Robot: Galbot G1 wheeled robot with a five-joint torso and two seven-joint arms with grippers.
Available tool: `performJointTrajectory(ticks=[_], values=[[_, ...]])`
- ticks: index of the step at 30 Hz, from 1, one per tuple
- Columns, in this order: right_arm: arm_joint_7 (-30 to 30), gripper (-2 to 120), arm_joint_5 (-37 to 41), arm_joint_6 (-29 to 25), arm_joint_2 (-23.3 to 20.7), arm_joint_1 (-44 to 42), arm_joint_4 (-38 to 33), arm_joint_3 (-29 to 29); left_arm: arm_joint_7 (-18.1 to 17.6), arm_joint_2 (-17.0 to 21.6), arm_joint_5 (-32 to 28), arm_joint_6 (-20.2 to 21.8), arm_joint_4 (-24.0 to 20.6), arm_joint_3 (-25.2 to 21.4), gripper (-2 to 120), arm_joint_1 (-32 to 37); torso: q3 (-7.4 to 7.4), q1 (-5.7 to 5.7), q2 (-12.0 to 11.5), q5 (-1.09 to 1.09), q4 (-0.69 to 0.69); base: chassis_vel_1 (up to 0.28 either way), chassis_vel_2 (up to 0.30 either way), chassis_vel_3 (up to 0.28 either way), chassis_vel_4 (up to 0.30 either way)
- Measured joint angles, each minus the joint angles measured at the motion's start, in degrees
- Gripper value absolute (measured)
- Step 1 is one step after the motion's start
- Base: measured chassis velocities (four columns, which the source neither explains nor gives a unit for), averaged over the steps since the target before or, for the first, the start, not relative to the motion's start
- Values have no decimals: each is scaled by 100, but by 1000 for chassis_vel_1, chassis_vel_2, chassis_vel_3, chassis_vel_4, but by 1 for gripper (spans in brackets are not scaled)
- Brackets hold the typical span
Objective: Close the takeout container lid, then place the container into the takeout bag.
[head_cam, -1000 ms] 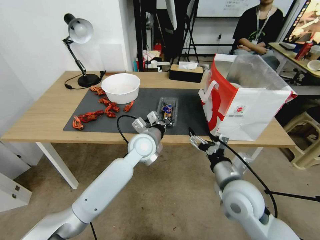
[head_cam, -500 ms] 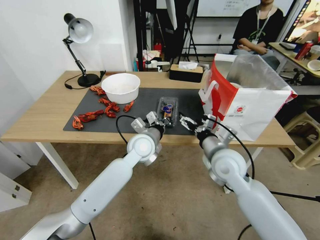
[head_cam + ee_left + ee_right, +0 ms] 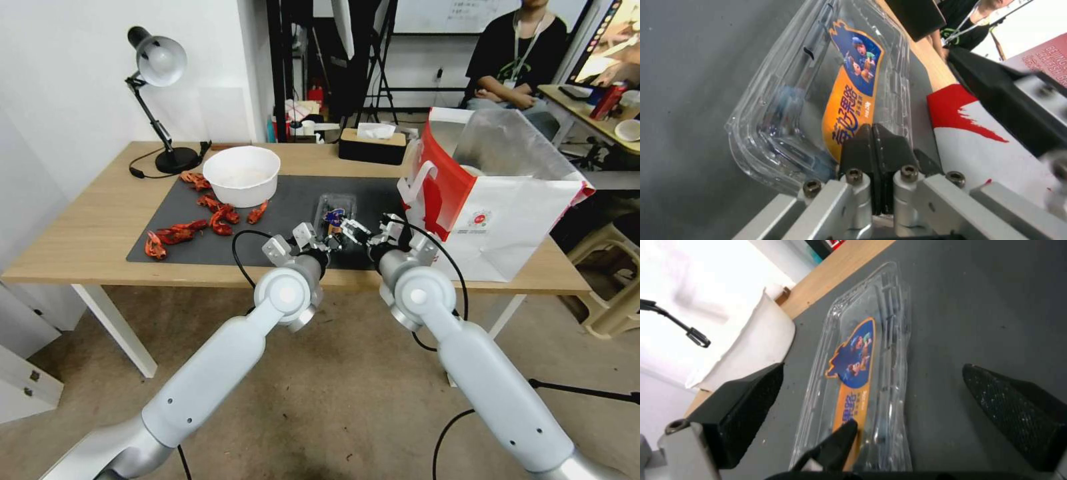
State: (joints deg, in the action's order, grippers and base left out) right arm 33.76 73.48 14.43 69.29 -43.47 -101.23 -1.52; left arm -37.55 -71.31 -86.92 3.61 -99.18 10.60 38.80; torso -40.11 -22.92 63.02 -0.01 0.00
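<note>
One takeout container [image 3: 335,216] lies on the dark mat [image 3: 287,200] near the table's [image 3: 93,233] front edge, its clear lid [image 3: 853,86] with the blue and orange label facing up. One takeout bag [image 3: 493,200] stands open just to the robot's right of it, apart from it. One white bowl [image 3: 241,175] sits further left on the mat, with about seven red crayfish pieces [image 3: 200,223] scattered around it; behind are one desk lamp [image 3: 157,100] and one tissue box [image 3: 373,143]. The left gripper [image 3: 873,143] has its two fingers pressed together, resting against the near end of the lid over the label; they grasp nothing that I can make out. The right gripper [image 3: 871,396] hovers at the container's right edge, its fingers [image 3: 751,396] spread wide and empty, the container lying between and beyond them.
</note>
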Motion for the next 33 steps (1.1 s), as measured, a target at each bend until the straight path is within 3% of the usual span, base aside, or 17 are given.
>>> performJointTrajectory(ticks=[11,30,33], values=[[10,78,-12,65,211,172,341,63,4,12,9,-4,-5,6,0,6,0,0,1,0,0,0,0,0,0],[-45,20,-219,114,409,172,611,108,9,49,38,-22,-34,3,0,39,1,1,1,1,0,0,0,0,0],[-57,3,-241,113,403,172,619,111,10,51,53,-24,-36,4,0,46,1,1,1,1,0,0,0,0,0]])
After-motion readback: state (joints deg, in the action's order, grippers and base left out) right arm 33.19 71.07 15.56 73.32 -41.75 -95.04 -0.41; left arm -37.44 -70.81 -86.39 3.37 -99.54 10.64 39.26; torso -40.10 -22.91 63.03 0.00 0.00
